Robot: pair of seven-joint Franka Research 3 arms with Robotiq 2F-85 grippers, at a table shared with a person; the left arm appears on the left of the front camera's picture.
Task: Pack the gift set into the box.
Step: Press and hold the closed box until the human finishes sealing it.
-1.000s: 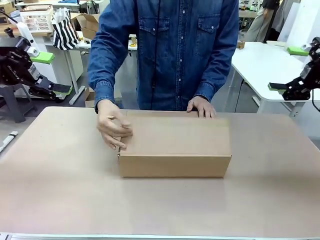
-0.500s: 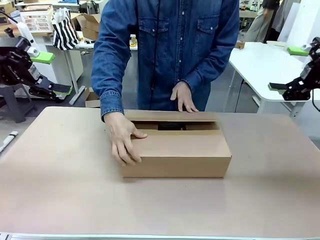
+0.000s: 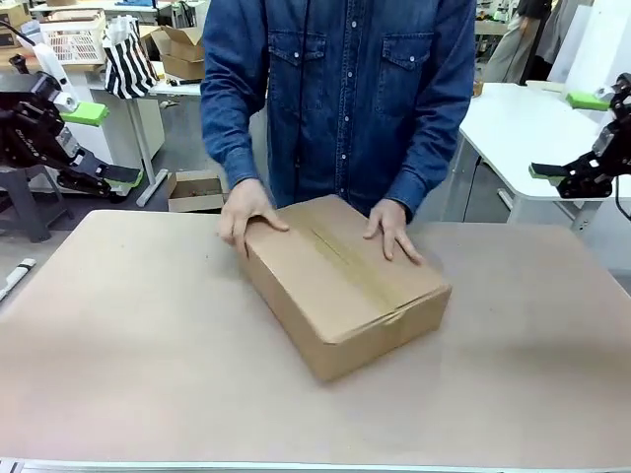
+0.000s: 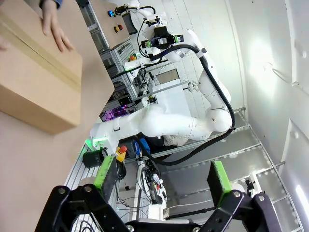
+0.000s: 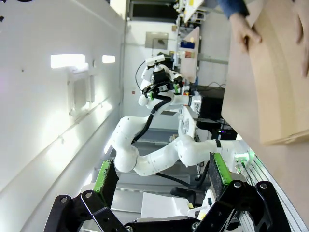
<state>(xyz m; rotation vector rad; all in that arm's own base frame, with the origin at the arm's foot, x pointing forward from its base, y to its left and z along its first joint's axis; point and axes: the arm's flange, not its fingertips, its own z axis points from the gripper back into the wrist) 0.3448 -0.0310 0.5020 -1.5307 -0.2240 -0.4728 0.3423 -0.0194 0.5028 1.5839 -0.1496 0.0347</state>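
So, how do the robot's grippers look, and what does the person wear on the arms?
The left gripper and right gripper are black, each with two fingers bearing green pads. The right arm is white and rounded, with a black cable. The person wears blue denim sleeves with cuffs.

Box (image 3: 340, 286) mid-table (image 3: 118, 365); person's hands (image 3: 246, 212) on it.

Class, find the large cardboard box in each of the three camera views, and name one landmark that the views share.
Front view: the box lies in the middle, turned at an angle, flaps shut.
Left wrist view: the box is in the upper left corner.
Right wrist view: the box is along the upper right edge.
Shared landmark: the person's hand resting on the box's top.
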